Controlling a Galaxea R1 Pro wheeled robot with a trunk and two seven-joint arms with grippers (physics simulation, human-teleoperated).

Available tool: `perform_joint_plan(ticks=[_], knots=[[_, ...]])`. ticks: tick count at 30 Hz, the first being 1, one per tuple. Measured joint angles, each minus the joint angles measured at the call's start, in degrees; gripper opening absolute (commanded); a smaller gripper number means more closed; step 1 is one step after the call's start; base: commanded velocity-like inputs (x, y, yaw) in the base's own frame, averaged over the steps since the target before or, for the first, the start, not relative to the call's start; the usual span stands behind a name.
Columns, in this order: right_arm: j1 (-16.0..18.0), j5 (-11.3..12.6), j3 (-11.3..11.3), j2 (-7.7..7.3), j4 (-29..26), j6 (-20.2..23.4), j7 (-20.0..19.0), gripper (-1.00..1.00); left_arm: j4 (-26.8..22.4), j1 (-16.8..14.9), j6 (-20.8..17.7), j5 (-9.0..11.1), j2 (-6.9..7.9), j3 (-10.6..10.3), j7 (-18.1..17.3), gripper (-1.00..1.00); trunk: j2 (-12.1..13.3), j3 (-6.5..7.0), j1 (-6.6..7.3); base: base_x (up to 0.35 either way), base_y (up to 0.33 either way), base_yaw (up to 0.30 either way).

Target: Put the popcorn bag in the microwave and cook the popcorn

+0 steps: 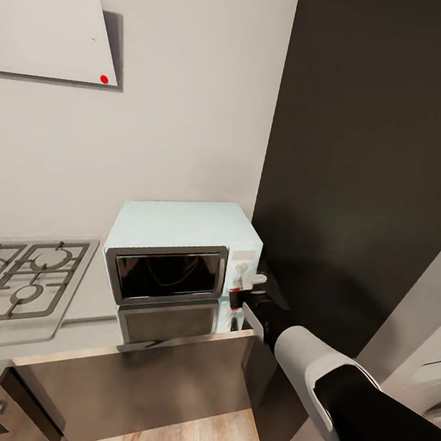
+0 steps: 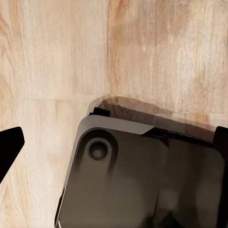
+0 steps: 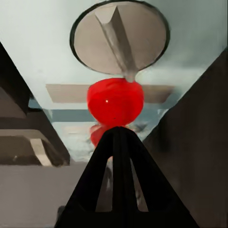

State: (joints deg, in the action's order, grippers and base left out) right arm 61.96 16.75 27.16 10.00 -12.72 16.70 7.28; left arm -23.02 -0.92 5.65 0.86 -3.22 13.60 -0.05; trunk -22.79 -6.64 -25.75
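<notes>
The microwave [image 1: 178, 257] is sitting at the counter's [image 1: 40, 336] right end; the right gripper's [image 1: 240, 296] closed fingers are meeting its red light [image 3: 115, 101]

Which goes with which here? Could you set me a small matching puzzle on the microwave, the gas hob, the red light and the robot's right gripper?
Things:
1. microwave
2. gas hob
3. red light
4. right gripper

Descriptions:
A. grey metal grates, set in the countertop
B. on the microwave's side panel, beneath a round knob
C. pale blue-white box, door shut
D. reaching up to the microwave's control panel

Pairs: 1-C, 2-A, 3-B, 4-D
</notes>
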Motion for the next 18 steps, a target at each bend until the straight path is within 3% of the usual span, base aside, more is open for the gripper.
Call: perform_joint_plan(ticks=[6, 18], knots=[[-2.4, -0.1, 0.2, 0.0, 0.1, -1.2, 0.0, -1.0, 0.0, -0.1, 0.0, 0.0, 0.0, 0.0, 0.0, 1.0, 0.0, 0.0, 0.0, 0.0, 0.0, 0.0], [-2.5, -0.2, 0.4, 0.0, 0.1, -1.3, 0.0, -1.0, 0.1, 0.0, 0.0, 0.0, 0.01, 0.0, 0.0, 1.0, 0.0, 0.01, 0.0, 0.072, 0.0, 0.0]])
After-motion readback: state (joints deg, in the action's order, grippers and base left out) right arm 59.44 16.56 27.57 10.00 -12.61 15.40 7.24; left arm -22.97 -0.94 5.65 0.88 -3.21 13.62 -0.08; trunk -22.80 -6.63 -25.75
